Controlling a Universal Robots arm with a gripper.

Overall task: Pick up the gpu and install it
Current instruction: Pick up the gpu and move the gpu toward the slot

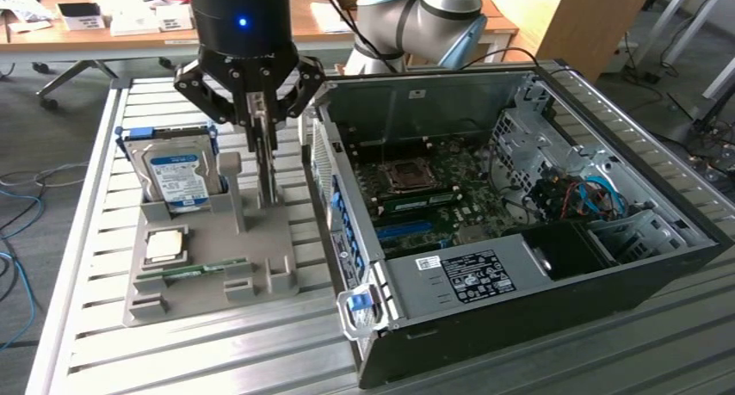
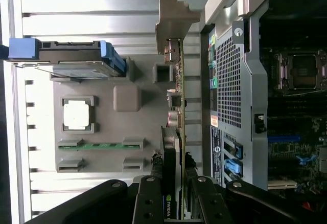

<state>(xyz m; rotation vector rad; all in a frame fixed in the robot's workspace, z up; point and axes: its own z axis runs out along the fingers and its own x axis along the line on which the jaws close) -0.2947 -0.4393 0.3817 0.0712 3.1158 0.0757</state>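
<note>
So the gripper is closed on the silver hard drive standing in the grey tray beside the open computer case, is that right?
Not quite: the gripper is closed on the gpu, the thin card held on edge above the grey tray beside the open computer case, not on the hard drive. The wrist view shows it.

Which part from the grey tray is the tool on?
The gpu, the thin card held up on edge beside the PC case, gripped by the tool. Hard drive, CPU and memory stick sit apart.
</note>
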